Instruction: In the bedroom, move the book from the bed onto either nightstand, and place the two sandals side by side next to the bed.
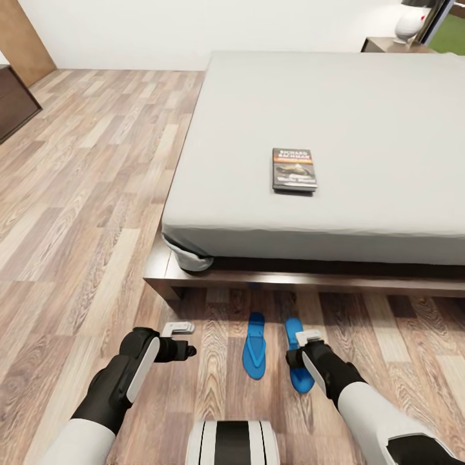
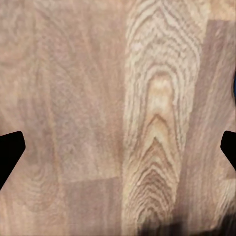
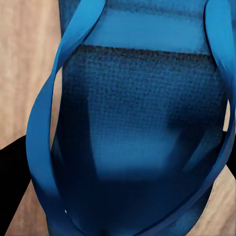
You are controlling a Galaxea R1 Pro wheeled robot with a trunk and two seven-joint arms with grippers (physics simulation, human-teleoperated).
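While the bed (image 1: 361, 116) is filling the upper right of the head view with its plain grey mattress on a dark wooden frame, the book (image 1: 294, 170) is lying flat on the mattress near the front edge, just right of the frame's centre, its orange band toward the far side. Two blue sandals are lying on the wooden floor (image 1: 84, 194) just in front of the bed frame, in the lower middle of the frame, close together and roughly parallel: the left sandal (image 1: 254, 354) is lying bare, apart from both arms, while the right sandal (image 1: 298, 355) is sitting partly under the right gripper (image 1: 309, 337), which is hanging directly over it. In the right wrist view that sandal's blue straps and dark textured sole (image 3: 142, 123) are showing very close, with dark finger shapes at the frame's lower edges on either side; whether those fingers are touching or clamping the sandal I cannot tell. The left gripper (image 1: 179, 329) is hovering over bare floor at the lower left of the head view, well left of the sandals, and in the left wrist view its fingers (image 2: 11, 150) are standing wide apart with nothing between them but wood grain. A nightstand (image 1: 391, 44) is showing at the upper right corner beyond the bed, with a white lamp (image 1: 411, 24) on it.
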